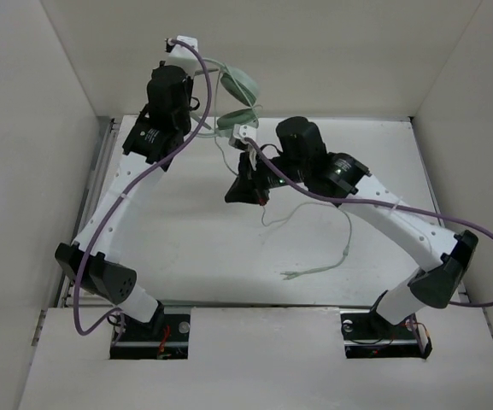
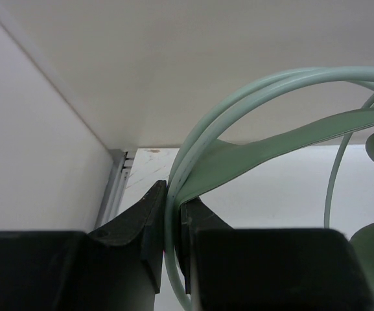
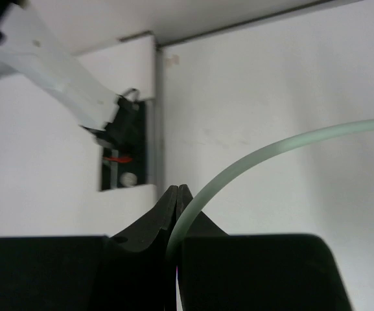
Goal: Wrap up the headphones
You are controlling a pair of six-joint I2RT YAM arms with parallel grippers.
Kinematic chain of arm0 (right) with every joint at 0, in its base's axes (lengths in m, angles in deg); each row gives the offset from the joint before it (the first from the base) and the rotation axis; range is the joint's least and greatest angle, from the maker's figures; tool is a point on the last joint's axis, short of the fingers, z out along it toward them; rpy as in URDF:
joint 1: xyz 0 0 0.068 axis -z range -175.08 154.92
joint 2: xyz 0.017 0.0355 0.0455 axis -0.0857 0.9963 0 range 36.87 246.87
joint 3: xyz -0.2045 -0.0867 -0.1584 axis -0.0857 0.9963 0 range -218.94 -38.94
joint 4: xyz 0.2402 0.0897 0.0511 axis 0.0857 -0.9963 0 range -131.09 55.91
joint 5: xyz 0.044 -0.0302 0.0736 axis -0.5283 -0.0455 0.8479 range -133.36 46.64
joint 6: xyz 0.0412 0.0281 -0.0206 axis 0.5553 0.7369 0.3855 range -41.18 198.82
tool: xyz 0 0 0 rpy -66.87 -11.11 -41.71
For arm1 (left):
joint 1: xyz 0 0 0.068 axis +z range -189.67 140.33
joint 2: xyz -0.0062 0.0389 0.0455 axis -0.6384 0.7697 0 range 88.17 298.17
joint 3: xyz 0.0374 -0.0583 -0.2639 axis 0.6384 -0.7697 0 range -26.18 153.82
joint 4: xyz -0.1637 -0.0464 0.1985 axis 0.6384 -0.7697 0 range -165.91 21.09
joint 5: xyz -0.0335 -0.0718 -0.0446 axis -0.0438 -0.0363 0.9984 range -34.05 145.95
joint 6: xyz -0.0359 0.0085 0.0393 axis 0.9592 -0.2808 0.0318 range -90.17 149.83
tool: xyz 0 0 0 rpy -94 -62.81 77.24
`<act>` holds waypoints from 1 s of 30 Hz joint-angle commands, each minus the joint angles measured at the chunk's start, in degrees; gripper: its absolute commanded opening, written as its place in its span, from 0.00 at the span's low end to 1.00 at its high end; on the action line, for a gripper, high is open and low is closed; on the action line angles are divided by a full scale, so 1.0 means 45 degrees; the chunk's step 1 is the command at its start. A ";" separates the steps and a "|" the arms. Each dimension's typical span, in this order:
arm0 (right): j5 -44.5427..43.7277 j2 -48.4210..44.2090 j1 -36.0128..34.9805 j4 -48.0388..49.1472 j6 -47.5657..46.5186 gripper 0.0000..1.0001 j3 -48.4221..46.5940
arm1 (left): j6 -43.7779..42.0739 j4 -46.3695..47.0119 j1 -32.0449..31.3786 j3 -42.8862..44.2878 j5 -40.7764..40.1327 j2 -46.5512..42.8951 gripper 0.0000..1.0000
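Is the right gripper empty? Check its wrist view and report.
No, the right gripper is shut on the cable, which curves out from between its fingertips.

No text, brand, number or sign can be read in any of the three views. In the top view, a faint pale ring-shaped marking sits on a black motor housing of the left arm (image 1: 152,137) and another on the right arm (image 1: 345,168), but both are too small to make out as letters or numbers
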 commanded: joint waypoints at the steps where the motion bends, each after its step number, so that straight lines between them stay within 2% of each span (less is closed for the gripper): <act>1: -0.3042 -0.0139 0.0102 -0.3596 -0.4268 0.04 -0.2127 | -0.0810 0.2210 -0.0104 -0.0166 -0.0658 -0.1222 0.00; 4: -0.5229 0.0233 0.0336 -0.4557 -0.5813 0.02 -0.3496 | -0.0771 0.1625 -0.0142 -0.0732 -0.0541 -0.1300 0.00; 8: -0.8509 0.0195 0.0356 -0.4054 -0.8291 0.00 -0.3891 | -0.0674 0.0668 -0.0337 -0.1280 -0.0054 -0.1358 0.00; 13: -1.2202 0.0175 0.0278 -0.1674 -1.1631 0.00 -0.3599 | -0.0537 -0.0601 -0.0962 -0.1828 0.0843 -0.1651 0.00; 17: -1.3963 0.0292 0.0278 0.1369 -1.4560 0.00 -0.2625 | -0.0381 -0.1909 -0.1411 -0.1536 0.2171 -0.1691 0.00; 20: -1.4493 0.0448 0.0434 0.3443 -1.6087 0.00 -0.2173 | -0.0186 -0.2652 -0.1685 -0.1340 0.3049 -0.1768 0.00; 23: -1.4417 0.0662 0.0901 0.4306 -1.6481 0.00 -0.2172 | 0.0243 -0.2869 -0.1744 -0.1437 0.4006 -0.2099 0.00; 26: -1.4124 0.0741 0.1409 0.4328 -1.6055 0.00 -0.2153 | 0.0673 -0.2890 -0.1803 -0.1456 0.4866 -0.2509 0.00; 30: -1.3188 0.0780 0.2229 0.3628 -1.4397 0.00 -0.2152 | 0.0986 -0.2831 -0.1959 -0.1476 0.6213 -0.3096 0.00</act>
